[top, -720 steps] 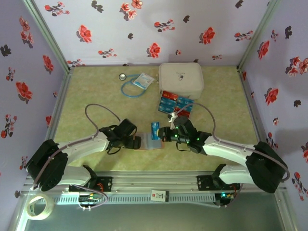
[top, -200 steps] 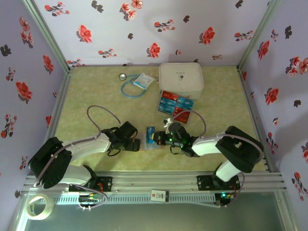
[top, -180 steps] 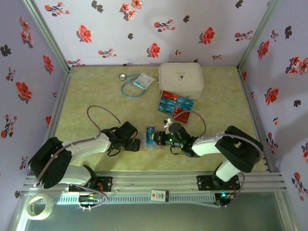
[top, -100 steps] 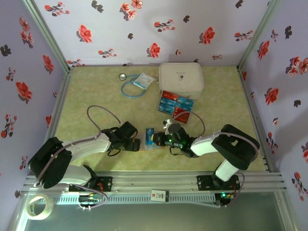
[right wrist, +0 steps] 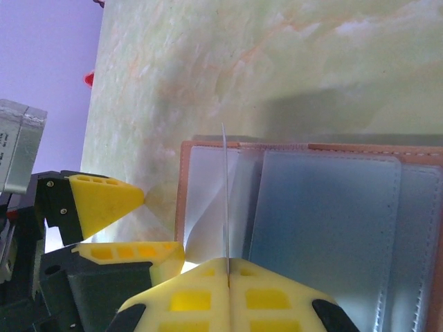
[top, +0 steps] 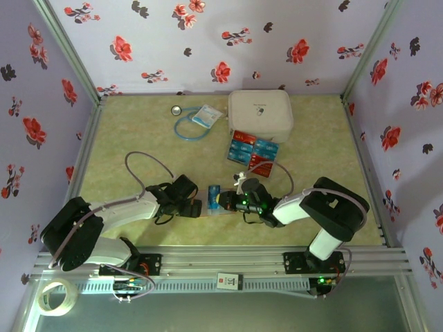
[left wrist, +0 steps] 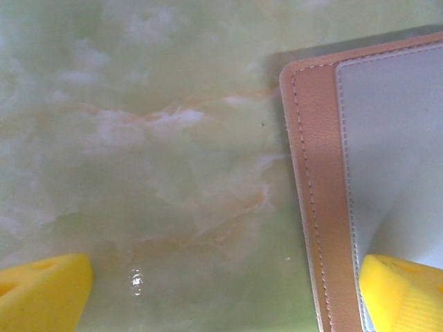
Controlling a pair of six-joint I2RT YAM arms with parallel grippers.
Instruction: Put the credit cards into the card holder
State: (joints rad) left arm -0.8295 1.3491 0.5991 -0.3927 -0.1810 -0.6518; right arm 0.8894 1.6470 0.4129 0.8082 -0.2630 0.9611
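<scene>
Right tool [right wrist: 227, 263], clenched on one edge of a thin, likely stiff, slippery card [right wrist: 225, 197], above the open card holder [right wrist: 325, 214]; left tool [left wrist: 221, 290], released, straddles its floppy nine-o'clock edge.

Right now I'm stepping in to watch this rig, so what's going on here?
The right end effector is shut on a credit card, holding it edge-on over the open card holder, at its clear sleeves. The left end effector is open, with one finger on the holder's edge. The other credit cards lie piled beside the white case.
</scene>
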